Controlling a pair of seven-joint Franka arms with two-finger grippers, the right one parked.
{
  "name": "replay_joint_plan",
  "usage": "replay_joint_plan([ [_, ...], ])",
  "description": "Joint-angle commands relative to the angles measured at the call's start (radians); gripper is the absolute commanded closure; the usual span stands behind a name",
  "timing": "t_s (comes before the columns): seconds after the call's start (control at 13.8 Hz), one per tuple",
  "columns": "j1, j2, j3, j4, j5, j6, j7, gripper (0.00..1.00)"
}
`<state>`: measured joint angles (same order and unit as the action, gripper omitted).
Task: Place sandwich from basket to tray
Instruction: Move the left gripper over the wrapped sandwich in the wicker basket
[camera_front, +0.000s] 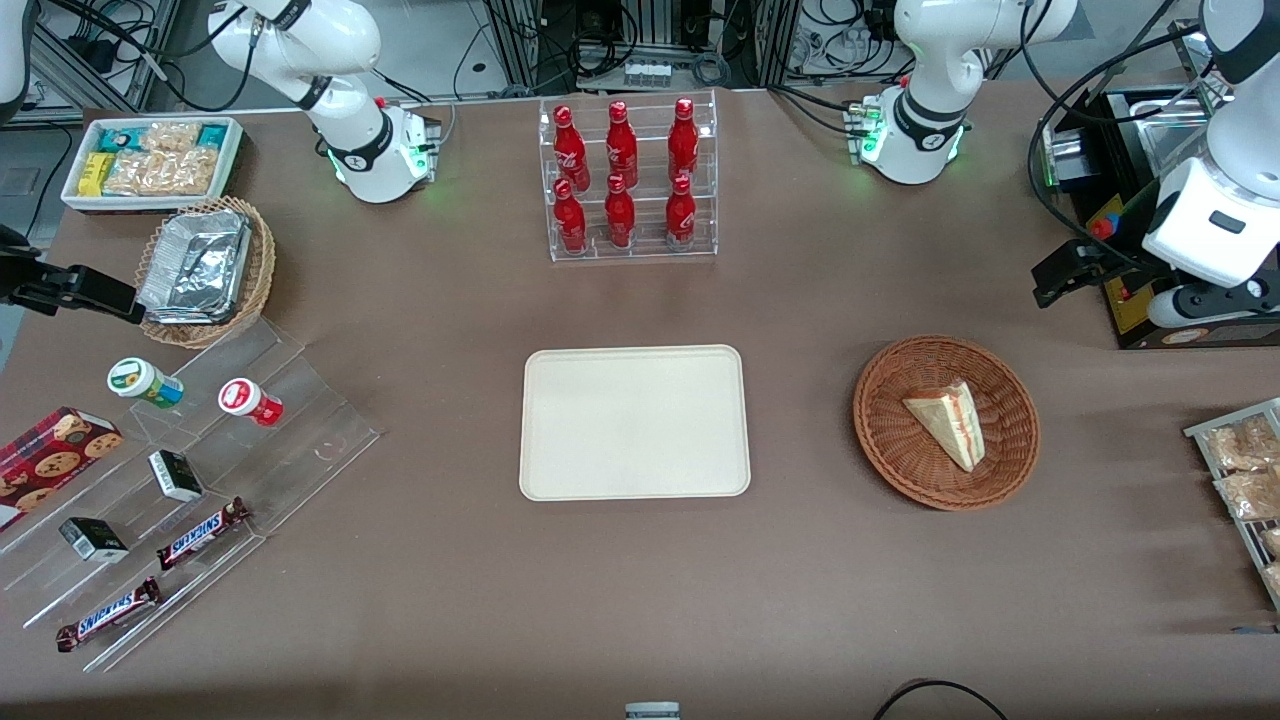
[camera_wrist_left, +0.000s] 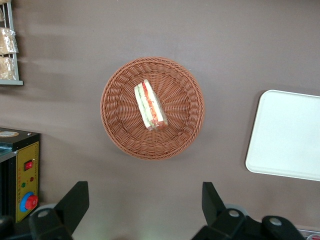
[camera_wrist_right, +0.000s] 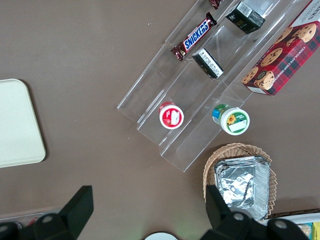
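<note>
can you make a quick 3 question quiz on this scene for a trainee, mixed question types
1. True or false: the sandwich already lies on the tray.
2. Multiple choice: where is the left arm's hand?
A. closed on the sandwich
B. open, up above the table beside the basket
C. resting on the tray
3. Fill in: the clear rack farther from the front camera than the tray holds ____ red bottles.

Key
1. False: the sandwich is in the basket and the tray has nothing on it.
2. B: the fingers stand wide apart and hold nothing.
3. Six, in two rows of three.
</note>
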<state>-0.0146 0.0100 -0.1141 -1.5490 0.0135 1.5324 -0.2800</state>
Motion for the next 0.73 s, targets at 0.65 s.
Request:
replay_joint_plan([
  [0.65,0.016,0.056,0.017,-0.146,0.011,0.132,0.025,0.0],
])
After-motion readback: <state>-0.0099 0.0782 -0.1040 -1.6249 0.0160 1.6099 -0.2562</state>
